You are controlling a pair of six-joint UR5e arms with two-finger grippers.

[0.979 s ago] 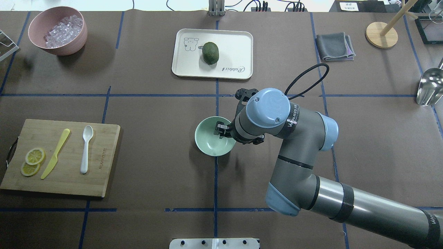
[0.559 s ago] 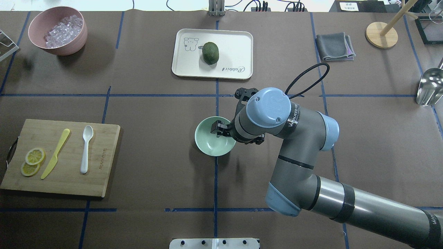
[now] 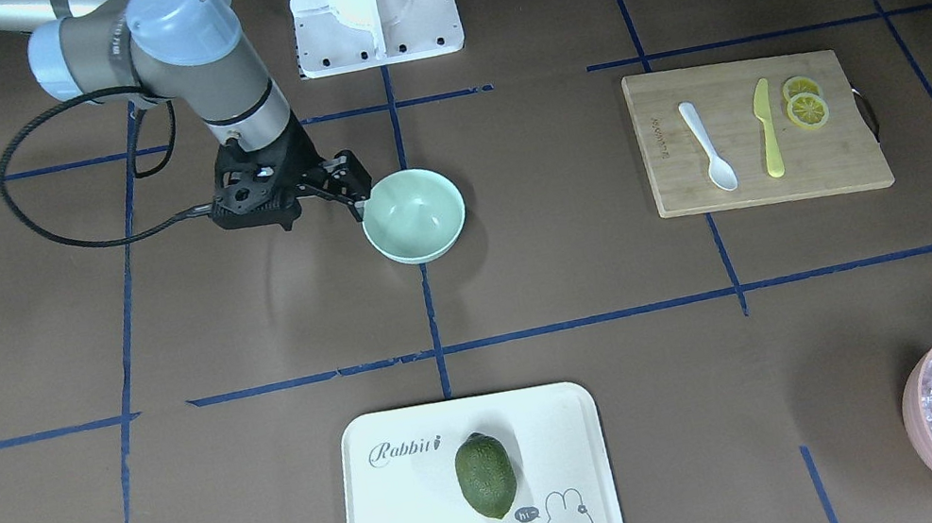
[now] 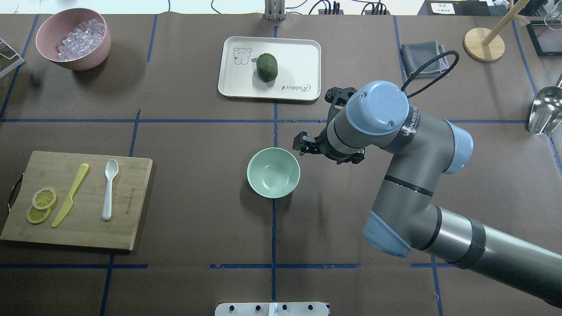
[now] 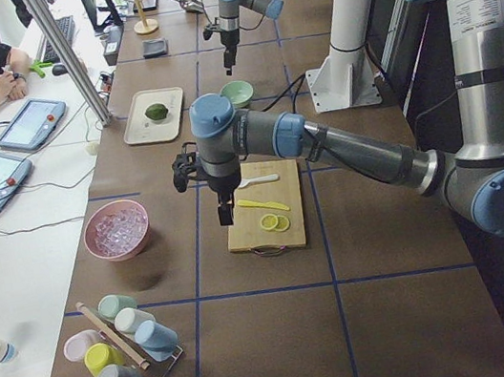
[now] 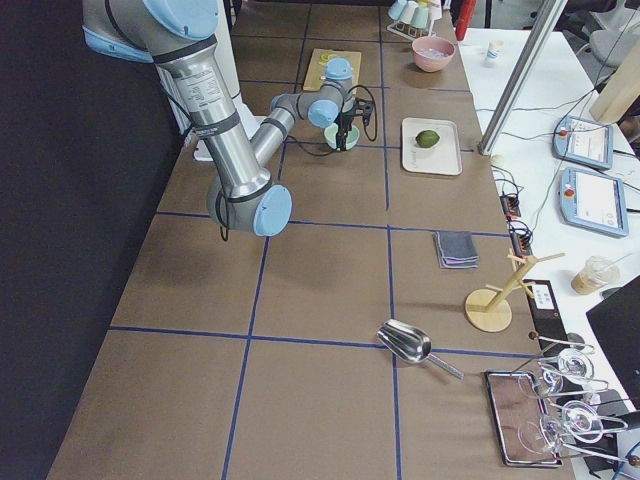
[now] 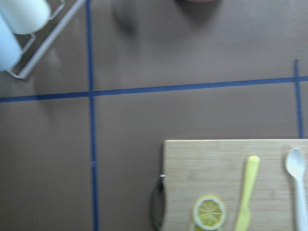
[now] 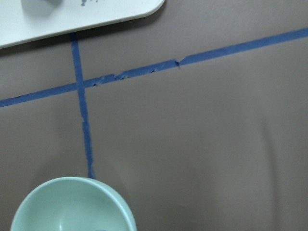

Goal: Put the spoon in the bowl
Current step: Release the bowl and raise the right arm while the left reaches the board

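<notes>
Lying flat on the cutting board (image 4: 131,206) at the lower left of the overhead frame: the spoon (image 4: 109,188), white plastic, scoop toward the top of the frame, handle toward the bottom. Neither arm touches it.

Handling, by judgement: very light, fairly stiff, smooth and thin, so likely to skid or flip under a careless pinch; not fragile. Best hold: across the narrow edges of the handle near its middle, fingers coming straight down (the handle sits low on the wood, so the tips must nearly reach the board). The curved scoop is a poor place to pinch.

Neighbours on the board: yellow knife (image 4: 70,195), just beside the spoon on its left and apart from it, probably leaving room for one finger; lemon slices (image 4: 44,198), further left, overlapping.

Destination: the bowl (image 4: 273,172), pale green, empty, upright at the centre of the frame, well apart from the board. It looks about as wide as the spoon is long, so the spoon will probably rest tilted against the rim.

Right gripper (image 4: 302,145): just beside the bowl's upper right rim, apparently clear of it, fingers spread and holding nothing.

Left gripper (image 5: 225,214): seen only in the left side view, pointing down near the board; its fingers are spread.
</notes>
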